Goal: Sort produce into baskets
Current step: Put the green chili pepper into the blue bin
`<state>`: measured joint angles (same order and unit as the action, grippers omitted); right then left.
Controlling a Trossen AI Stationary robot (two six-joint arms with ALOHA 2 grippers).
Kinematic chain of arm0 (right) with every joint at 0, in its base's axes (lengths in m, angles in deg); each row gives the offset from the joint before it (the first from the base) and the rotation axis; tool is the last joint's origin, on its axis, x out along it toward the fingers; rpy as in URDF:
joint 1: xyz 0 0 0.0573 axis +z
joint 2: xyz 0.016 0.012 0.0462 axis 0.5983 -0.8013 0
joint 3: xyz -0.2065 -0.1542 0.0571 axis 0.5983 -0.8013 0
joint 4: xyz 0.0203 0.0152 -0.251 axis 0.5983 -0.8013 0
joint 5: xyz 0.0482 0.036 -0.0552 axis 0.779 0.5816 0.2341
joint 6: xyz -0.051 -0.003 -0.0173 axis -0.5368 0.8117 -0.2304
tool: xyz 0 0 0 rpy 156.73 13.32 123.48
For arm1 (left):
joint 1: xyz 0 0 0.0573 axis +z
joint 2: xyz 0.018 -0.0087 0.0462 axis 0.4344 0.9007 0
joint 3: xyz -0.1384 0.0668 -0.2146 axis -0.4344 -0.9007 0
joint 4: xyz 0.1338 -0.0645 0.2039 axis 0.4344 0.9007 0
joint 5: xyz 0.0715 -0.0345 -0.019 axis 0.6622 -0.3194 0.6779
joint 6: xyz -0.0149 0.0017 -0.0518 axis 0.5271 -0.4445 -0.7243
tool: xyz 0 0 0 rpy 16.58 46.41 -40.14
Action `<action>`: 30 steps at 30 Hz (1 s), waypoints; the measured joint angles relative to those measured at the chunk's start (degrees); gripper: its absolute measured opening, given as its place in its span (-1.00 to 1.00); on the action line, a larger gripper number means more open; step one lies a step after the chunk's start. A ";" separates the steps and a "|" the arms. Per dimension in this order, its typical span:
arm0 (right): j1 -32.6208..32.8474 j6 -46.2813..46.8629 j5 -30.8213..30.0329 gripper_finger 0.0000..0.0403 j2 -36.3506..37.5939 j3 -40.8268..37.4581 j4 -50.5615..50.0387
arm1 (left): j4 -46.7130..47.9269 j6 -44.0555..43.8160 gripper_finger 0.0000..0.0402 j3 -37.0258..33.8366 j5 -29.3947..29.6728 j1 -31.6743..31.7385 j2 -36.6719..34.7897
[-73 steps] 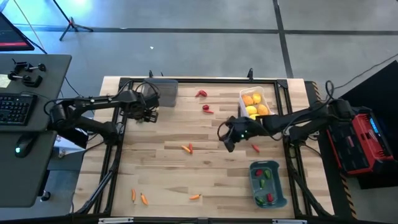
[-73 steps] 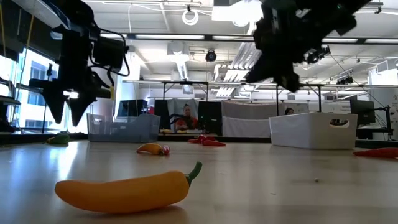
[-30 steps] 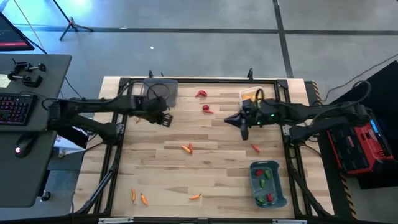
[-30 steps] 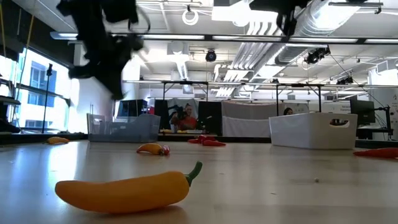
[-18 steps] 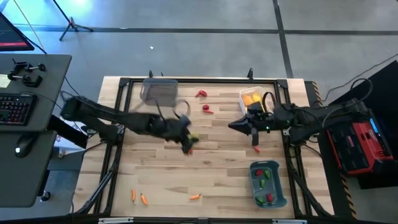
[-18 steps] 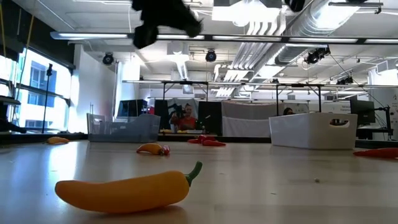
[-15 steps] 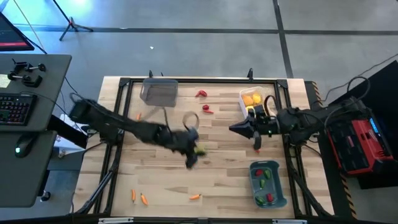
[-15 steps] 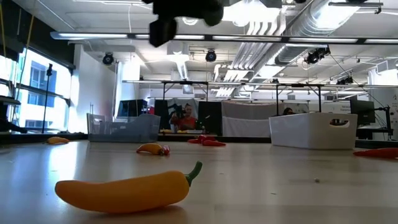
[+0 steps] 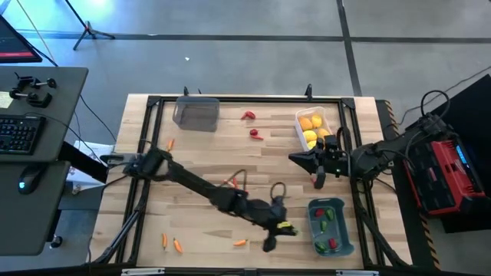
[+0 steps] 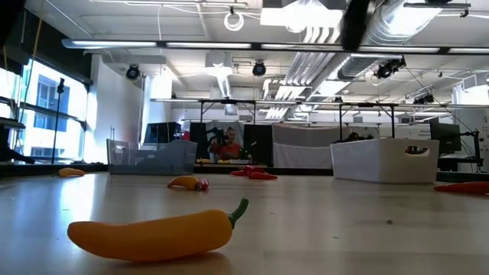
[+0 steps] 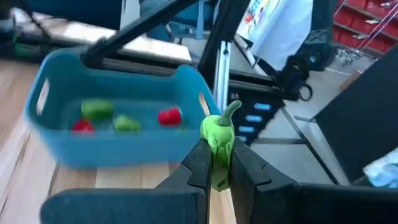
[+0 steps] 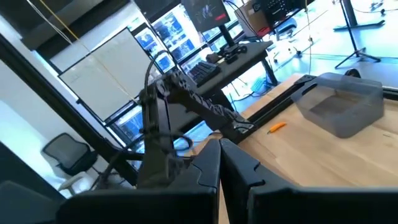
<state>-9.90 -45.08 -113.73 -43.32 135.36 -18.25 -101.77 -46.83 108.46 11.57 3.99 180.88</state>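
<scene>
A black computer keyboard (image 9: pixel 18 134) lies on a dark grey desk (image 9: pixel 46 176), far out beyond the left gripper (image 9: pixel 270 244). A red tool case (image 9: pixel 445 175) sits just behind the right gripper's (image 9: pixel 294 157) arm, off the light wooden worktop (image 9: pixel 199 207).

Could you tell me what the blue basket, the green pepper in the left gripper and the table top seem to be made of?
Blue basket: looks like moulded plastic, smooth with rounded corners and a slight sheen. Green pepper, pinched in the left gripper: probably toy plastic or rubber, evenly coloured and glossy. Table top: pale wood, with visible plank strips.
</scene>
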 joint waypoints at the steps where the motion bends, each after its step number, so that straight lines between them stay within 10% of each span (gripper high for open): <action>1: -0.02 0.00 -0.07 -1.00 0.00 0.00 -0.34 | -0.47 1.04 -0.92 2.57 0.00 0.30 2.29; 8: -0.06 -0.01 -0.45 -1.00 -0.73 0.00 -0.41 | -0.40 4.55 -0.90 12.72 0.89 2.25 10.62; 30: -0.11 -0.94 -1.35 -1.00 -1.16 0.00 -0.35 | -14.07 2.53 -0.47 12.47 -1.00 7.68 15.05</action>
<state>-10.00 -46.02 -115.07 -44.48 135.36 -18.60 -115.84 -44.31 120.93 10.58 11.67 195.93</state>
